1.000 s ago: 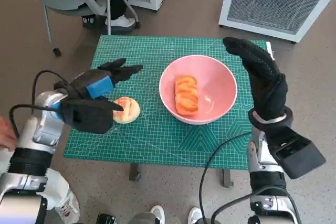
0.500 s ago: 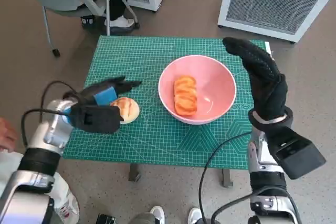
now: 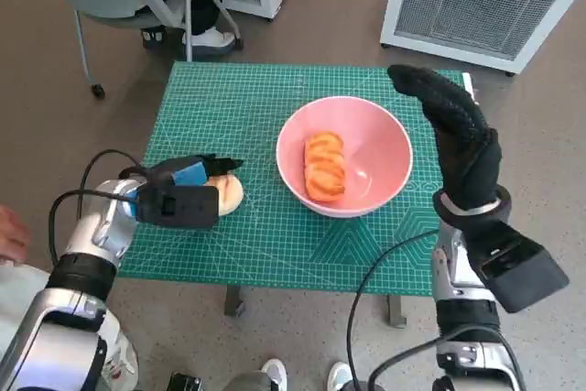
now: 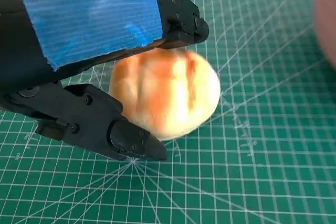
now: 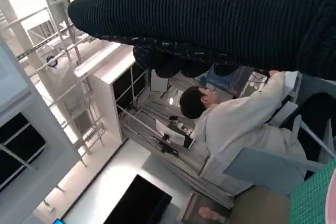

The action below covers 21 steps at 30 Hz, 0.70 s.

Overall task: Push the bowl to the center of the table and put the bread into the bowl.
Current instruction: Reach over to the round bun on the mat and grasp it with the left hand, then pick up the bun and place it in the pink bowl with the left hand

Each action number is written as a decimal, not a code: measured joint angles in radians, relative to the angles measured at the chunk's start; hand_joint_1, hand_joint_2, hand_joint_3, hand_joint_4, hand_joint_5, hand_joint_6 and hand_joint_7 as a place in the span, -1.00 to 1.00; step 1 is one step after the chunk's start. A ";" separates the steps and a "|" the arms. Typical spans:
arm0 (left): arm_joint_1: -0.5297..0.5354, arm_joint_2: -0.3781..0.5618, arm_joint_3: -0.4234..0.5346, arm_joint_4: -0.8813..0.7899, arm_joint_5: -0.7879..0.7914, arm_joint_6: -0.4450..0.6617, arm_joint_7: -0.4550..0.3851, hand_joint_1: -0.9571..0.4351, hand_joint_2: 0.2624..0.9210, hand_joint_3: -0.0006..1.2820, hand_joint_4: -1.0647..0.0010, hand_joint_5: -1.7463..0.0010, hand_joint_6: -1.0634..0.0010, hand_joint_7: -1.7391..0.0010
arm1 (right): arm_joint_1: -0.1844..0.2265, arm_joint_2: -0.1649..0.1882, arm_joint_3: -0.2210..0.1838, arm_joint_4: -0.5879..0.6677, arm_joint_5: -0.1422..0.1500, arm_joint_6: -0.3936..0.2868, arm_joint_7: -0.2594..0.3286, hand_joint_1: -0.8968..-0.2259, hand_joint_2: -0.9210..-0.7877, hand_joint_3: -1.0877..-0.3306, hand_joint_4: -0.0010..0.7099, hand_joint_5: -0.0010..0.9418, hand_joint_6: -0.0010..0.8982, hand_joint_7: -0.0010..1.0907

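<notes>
On the counter the bowl sits right of centre with bread in it; a bun lies to its left, between the left hand's fingers.

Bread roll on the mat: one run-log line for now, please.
bowl: holds one bread | bread roll: on mat, left hand closing round it | right hand: raised beside bowl, empty

Blue-taped black left hand, black knitted right hand.
</notes>
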 measured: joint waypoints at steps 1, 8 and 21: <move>-0.008 -0.004 -0.006 0.011 0.003 0.004 0.003 0.02 0.65 -1.00 0.55 0.96 0.32 0.93 | 0.000 0.000 0.000 0.000 -0.001 0.000 0.000 0.00 -1.00 -0.27 -0.45 -0.45 -1.00 0.41; -0.055 -0.027 -0.029 0.085 0.027 0.009 0.044 0.10 0.77 -0.98 0.02 0.90 0.02 0.86 | 0.000 0.001 0.002 0.001 -0.004 -0.002 0.000 -0.01 -1.00 -0.27 -0.47 -0.42 -1.00 0.41; -0.068 -0.001 -0.015 0.128 0.033 -0.151 0.225 0.37 1.00 -0.89 -0.31 -0.26 -0.16 -0.38 | 0.000 0.001 0.003 0.000 -0.004 -0.002 0.000 -0.02 -1.00 -0.27 -0.51 -0.36 -1.00 0.39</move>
